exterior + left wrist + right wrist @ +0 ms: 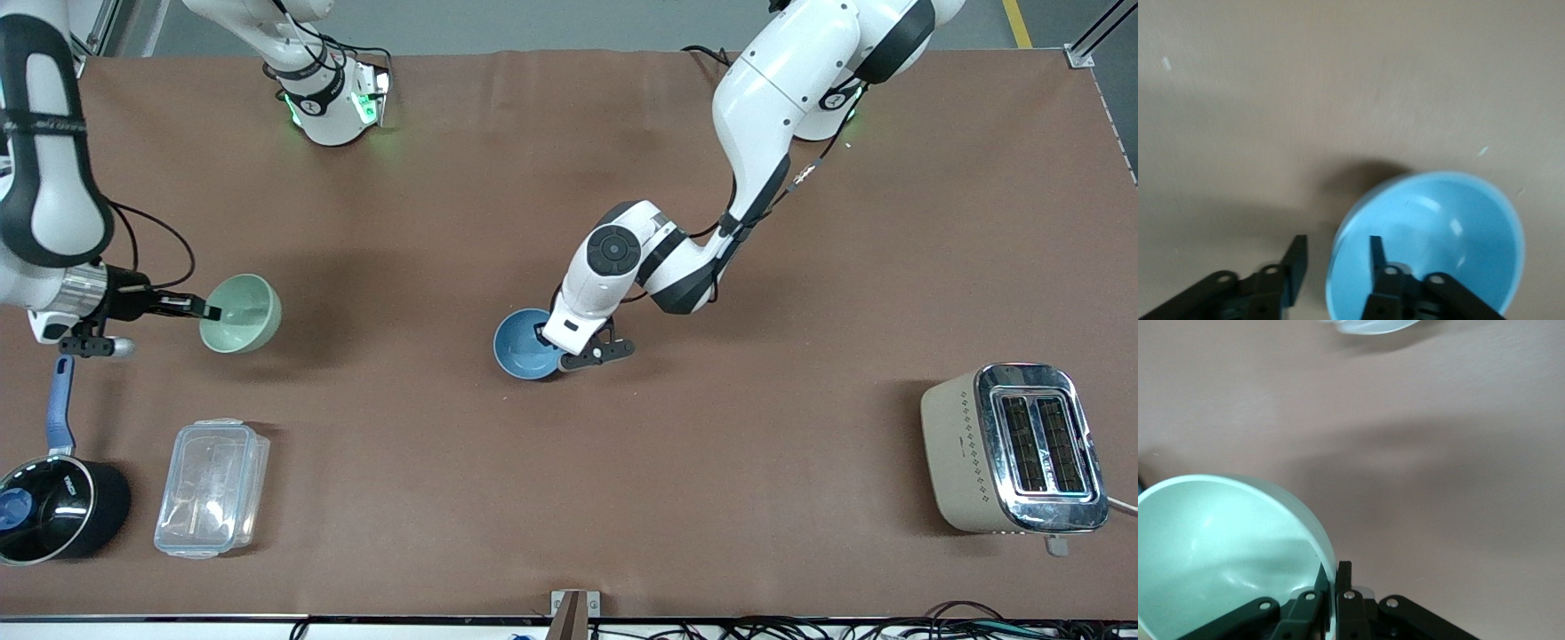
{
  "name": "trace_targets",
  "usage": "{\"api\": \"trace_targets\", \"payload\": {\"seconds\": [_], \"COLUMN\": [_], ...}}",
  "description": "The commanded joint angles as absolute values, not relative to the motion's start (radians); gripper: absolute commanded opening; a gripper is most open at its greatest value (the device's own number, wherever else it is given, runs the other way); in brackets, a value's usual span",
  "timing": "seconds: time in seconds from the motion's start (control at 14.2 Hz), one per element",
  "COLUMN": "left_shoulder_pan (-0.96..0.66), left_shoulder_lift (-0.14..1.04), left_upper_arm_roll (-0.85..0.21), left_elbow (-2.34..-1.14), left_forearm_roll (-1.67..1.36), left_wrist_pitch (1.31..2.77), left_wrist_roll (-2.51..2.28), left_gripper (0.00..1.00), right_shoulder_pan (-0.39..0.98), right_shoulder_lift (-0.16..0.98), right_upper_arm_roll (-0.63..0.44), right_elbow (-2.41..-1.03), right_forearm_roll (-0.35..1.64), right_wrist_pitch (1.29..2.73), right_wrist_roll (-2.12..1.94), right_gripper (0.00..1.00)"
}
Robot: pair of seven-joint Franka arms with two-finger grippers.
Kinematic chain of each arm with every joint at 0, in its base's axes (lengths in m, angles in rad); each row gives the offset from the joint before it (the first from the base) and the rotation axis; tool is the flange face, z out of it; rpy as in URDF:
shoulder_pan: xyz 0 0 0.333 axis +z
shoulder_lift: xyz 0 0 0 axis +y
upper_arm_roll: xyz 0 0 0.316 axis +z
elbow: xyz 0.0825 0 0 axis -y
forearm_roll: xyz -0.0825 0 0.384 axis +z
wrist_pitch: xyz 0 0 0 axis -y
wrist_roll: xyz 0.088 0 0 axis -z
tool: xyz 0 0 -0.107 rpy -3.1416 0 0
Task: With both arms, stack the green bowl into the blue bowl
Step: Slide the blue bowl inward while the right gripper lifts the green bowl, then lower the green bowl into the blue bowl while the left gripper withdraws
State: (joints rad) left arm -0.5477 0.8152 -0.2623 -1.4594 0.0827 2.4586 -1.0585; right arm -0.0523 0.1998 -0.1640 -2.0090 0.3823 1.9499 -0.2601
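Observation:
The pale green bowl (pixel 242 313) is tipped on its side and held above the table near the right arm's end. My right gripper (pixel 206 310) is shut on its rim. In the right wrist view the fingers pinch the rim of the green bowl (pixel 1218 547), so my right gripper (pixel 1331 577) has one finger inside and one outside. The sky-blue bowl (pixel 524 345) is near the table's middle. My left gripper (pixel 544 336) is low at its rim. In the left wrist view my left gripper (pixel 1337 260) is open and straddles the rim of the blue bowl (pixel 1438 240).
A clear plastic container (pixel 212 487) and a black saucepan (pixel 55 511) with a blue handle stand near the front camera at the right arm's end. A beige toaster (pixel 1013 449) stands at the left arm's end. The container's edge shows in the right wrist view (pixel 1368 325).

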Motion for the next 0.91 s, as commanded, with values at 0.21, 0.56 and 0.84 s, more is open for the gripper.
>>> {"api": "trace_targets", "payload": {"seconds": [0.21, 0.56, 0.84], "left_shoulder_pan": [-0.369, -0.197, -0.051], "left_shoulder_lift": [0.556, 0.378, 0.255], "left_upper_arm_roll": [-0.255, -0.255, -0.262], "left_elbow": [-1.468, -1.476, -1.480], "left_forearm_roll": [0.147, 0.147, 0.134], "left_wrist_pitch": [2.199, 1.966, 1.809], "left_wrist_roll": [-1.013, -0.777, -0.493], "left_gripper": [1.00, 1.00, 1.00], "right_shoulder_pan": [-0.054, -0.052, -0.048], "right_shoulder_lift": [0.141, 0.169, 0.253], "right_upper_arm_roll": [0.148, 0.371, 0.481], "right_elbow": [-2.033, -2.034, -2.034], "right_forearm_roll": [0.325, 0.313, 0.267], "right_wrist_pitch": [1.991, 2.138, 2.288], "right_wrist_roll": [0.203, 0.524, 0.705], "right_gripper": [0.02, 0.01, 0.01]}}
